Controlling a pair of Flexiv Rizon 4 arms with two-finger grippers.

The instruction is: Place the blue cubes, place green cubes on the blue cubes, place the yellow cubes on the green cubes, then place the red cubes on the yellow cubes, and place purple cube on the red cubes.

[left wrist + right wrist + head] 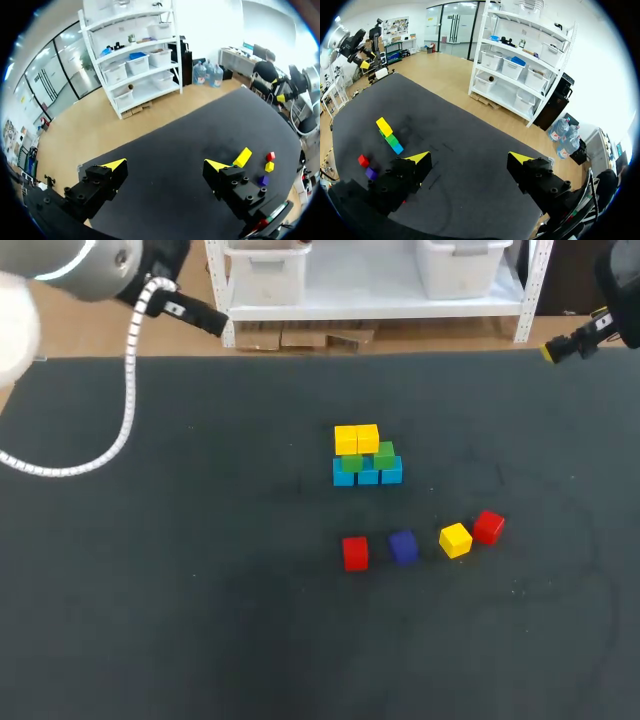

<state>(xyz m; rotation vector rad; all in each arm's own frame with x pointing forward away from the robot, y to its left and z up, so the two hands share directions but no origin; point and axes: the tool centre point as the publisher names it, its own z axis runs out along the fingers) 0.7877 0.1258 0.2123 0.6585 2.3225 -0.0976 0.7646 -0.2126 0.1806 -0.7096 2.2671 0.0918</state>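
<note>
Mid-table stands a small stack: a row of blue cubes [367, 474], green cubes [368, 457] on them and two yellow cubes [357, 438] on top. In front of it lie a red cube [355, 553], a purple cube [403, 547], a loose yellow cube [455, 540] and a second red cube [488, 527]. My left gripper [165, 164] hangs open and empty high over the table's far left corner. My right gripper [470, 158] is open and empty above the far right corner. Both are far from the cubes; the stack [390, 138] lies beyond the right gripper's fingers.
The dark table mat [150, 590] stretches wide on all sides of the cubes. The left arm's white cable [125, 410] hangs over the far left part of the table. Nothing else stands on it.
</note>
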